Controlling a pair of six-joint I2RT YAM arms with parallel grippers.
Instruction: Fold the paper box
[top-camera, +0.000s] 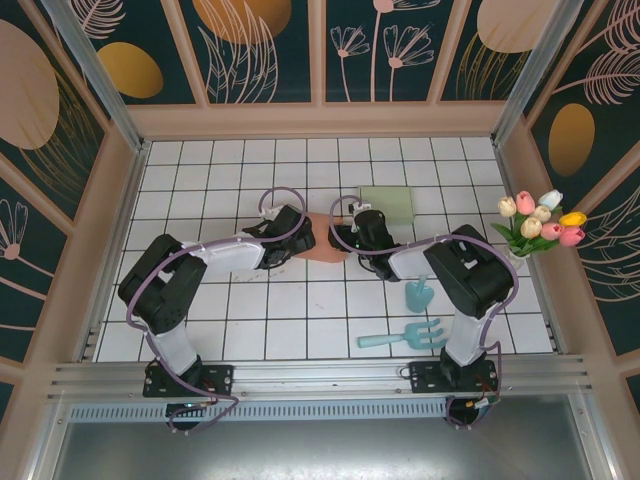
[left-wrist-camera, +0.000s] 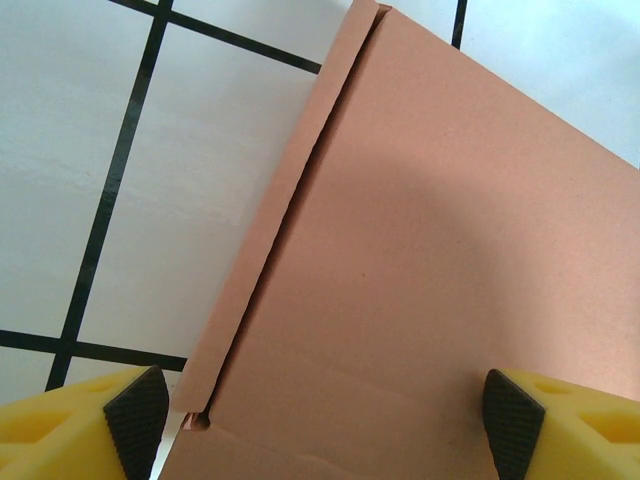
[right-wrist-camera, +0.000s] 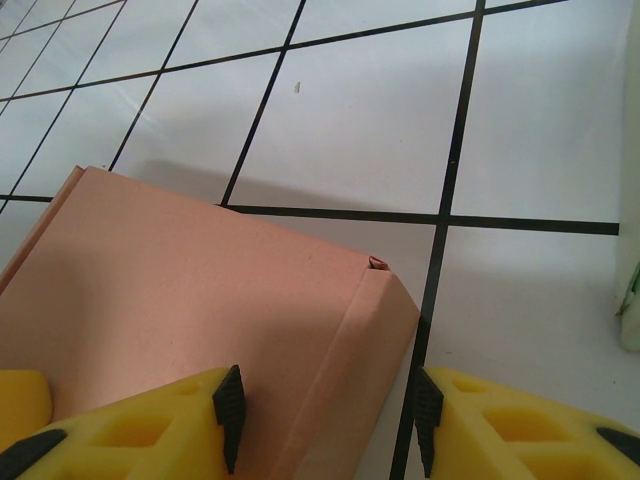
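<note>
The paper box (top-camera: 322, 250) lies flat mid-table between both arms, seemingly lengthwise left to right, though its ends are covered. The left gripper (left-wrist-camera: 322, 415) stands wide over it, the right gripper (right-wrist-camera: 328, 415) half-wide astride a corner; neither clamps. White tiled table (top-camera: 250, 320); green pad (top-camera: 387, 203) beyond, tulips (top-camera: 540, 222) right, floral walls.

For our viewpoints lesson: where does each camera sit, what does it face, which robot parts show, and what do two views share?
Top external: overhead behind the bases, facing down on the table; both arms show.
Left wrist: on that wrist, facing the paper box; left fingers show.
Right wrist: facing the box's corner; right fingers show.
Shared: paper box.
</note>
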